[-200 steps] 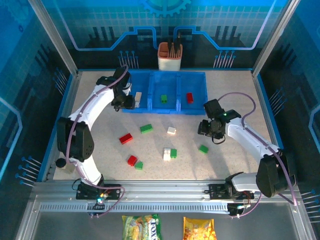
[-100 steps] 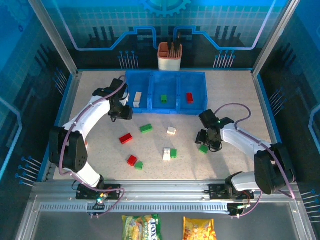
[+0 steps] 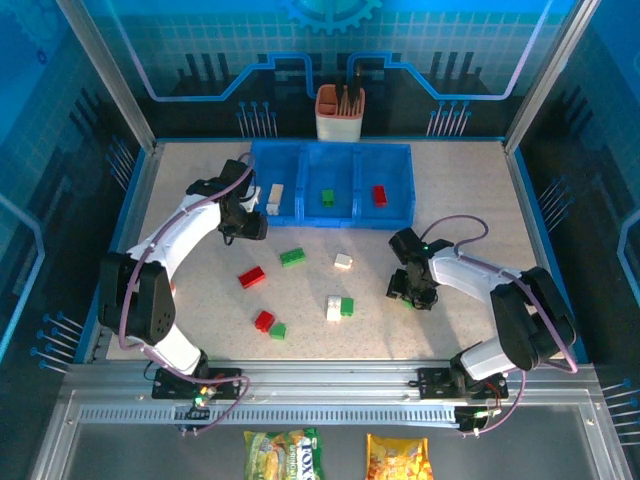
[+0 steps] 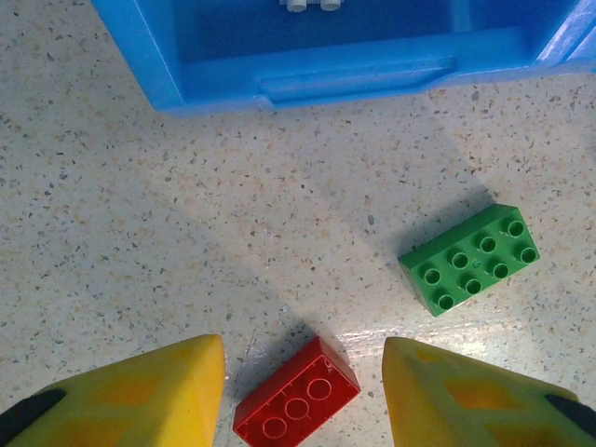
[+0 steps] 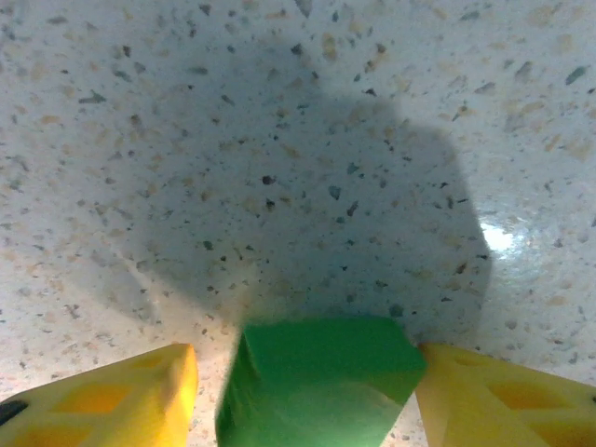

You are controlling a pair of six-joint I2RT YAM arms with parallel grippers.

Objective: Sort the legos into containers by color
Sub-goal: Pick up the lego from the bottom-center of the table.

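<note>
Left fingers: the left gripper (image 4: pixel 303 358) hangs over the bench (image 3: pixel 470 190), just on the near side of the tray. Its yellow fingers (image 4: pixel 140 391) are apart and hold nothing.
Below the left fingers: a red brick (image 4: pixel 296 402) lies studs-up on the bench and shows in the gap between them. A green eight-stud brick (image 4: pixel 472 259) lies off to its right, apart from it.
Right fingers: the right gripper (image 5: pixel 305 358) is down at the bench right of centre, fingers apart on either side of a green brick at the right gripper (image 5: pixel 317 386). A slit of bench shows between the brick and the finger on the left of the wrist view. The other finger is at the brick's corner, and I cannot tell whether it touches.
Tray: the blue three-compartment tray (image 3: pixel 305 222) sits at the far middle of the bench.
Left compartment: a cream brick (image 3: pixel 275 195).
Middle compartment: a sorted green brick (image 3: pixel 327 197).
Right compartment: a sorted red brick (image 3: pixel 379 195).
Loose, mid-bench: a white brick (image 3: pixel 343 261) lies alone. Nearer the arms, a second white brick (image 3: pixel 333 310) touches a green neighbour (image 3: pixel 347 306).
Loose, near left: a second red brick (image 3: pixel 264 320) lies just beside a small green brick (image 3: pixel 277 330).
Behind the tray: an orange-and-white holder cup (image 3: pixel 340 118).
Below the rail: two snack packets (image 3: pixel 285 452).
</note>
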